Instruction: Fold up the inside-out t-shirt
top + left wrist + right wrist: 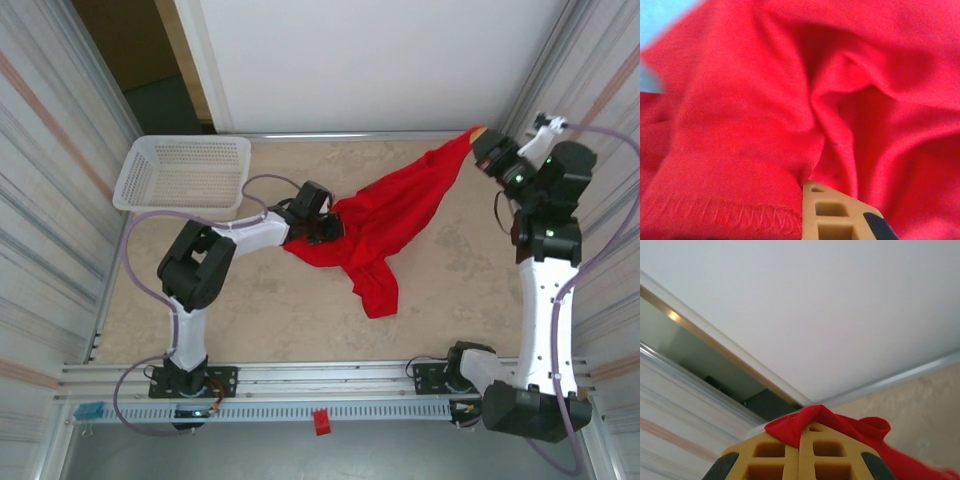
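The rail [330, 385] at the near edge carries both arm bases; a small red clip [321, 421] sits on its front lip. Beyond it lies the tan table [290, 310], with the shirt [390, 215] spread across the middle and stretched towards the far right corner.

The left arm reaches in from the near left; the left gripper [325, 228] is at the shirt's left edge, low over the table, its jaws together and clamped on a bunch of the red cloth. From the left wrist, the shirt [790, 100] lies in deep soft folds close in front of the lens; a stitched hem [725, 215] runs along the bottom left, and one tan finger [832, 212] shows at the bottom edge with cloth pressed against its left side.

The right arm stands tall along the right side; the right gripper [482, 142] is raised at the far right, pinching the far tip of the shirt, so that the cloth rises in a taut band from the table up to it. From the right wrist, the right gripper [800, 440] has its two tan fingers pressed together with a fold of the shirt [865, 430] draped over and between their tips; behind them are the white wall [815, 315] and a strip of table [925, 405].

A loose part of the shirt hangs down towards the near side and lies crumpled on the table, roughly midway between the arms. A white mesh basket [175, 206] sits at the far left, well apart from the shirt.
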